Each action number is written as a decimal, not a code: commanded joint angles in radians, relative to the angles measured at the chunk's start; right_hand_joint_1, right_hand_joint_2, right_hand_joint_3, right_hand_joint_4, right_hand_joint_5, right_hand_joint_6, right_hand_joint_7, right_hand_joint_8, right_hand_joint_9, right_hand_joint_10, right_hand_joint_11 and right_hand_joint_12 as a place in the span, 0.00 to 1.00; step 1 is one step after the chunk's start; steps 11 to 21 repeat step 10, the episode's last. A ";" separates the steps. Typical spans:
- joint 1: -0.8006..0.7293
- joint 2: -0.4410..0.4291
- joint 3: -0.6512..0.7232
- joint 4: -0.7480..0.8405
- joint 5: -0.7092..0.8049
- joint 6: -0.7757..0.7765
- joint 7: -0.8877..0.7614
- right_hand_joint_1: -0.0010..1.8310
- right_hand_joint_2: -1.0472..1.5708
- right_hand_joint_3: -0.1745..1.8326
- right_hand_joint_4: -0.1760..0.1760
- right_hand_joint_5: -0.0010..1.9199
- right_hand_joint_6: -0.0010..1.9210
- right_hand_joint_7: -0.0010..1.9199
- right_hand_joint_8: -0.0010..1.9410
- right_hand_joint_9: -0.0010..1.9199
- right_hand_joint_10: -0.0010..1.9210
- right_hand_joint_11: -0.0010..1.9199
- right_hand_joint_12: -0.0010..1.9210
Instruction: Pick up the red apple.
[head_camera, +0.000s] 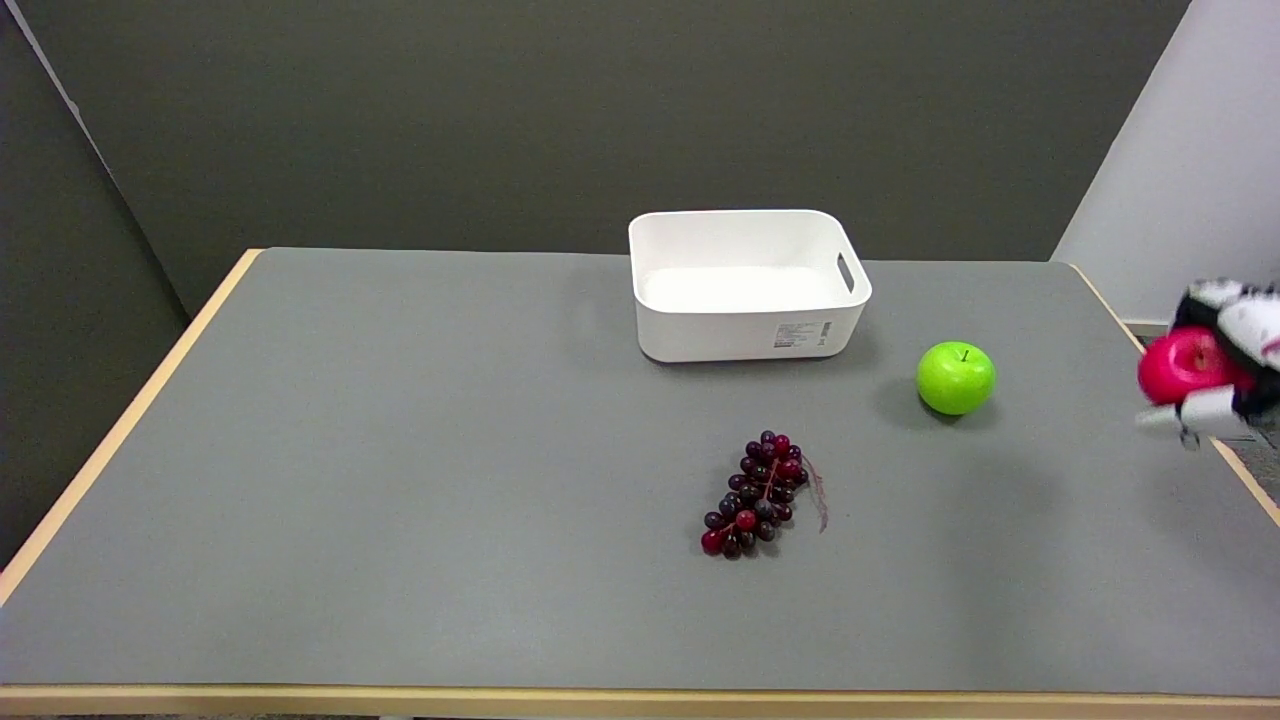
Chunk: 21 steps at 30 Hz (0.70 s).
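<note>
The right hand (1222, 362) wraps its fingers around the red apple (1180, 365) and holds it in the air at the table (400, 480)'s right edge, seemingly to carry its weight securely

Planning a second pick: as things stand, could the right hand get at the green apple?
Probably not yet: the right hand is full, gripping the red apple. The path itself looks free; the green apple sits alone on bare table.

Blurred right hand (1228, 358), cut off at edge
</note>
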 joint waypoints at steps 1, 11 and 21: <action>0.402 0.221 -0.245 -0.073 0.039 0.208 -0.008 0.56 0.94 0.15 0.00 0.20 0.96 0.22 0.98 0.32 1.00 0.20 1.00; 0.840 0.294 -0.724 -0.206 0.066 0.302 -0.012 0.57 0.93 0.16 0.00 0.21 0.94 0.23 0.97 0.34 1.00 0.22 1.00; 0.840 0.294 -0.724 -0.206 0.066 0.302 -0.012 0.57 0.93 0.16 0.00 0.21 0.94 0.23 0.97 0.34 1.00 0.22 1.00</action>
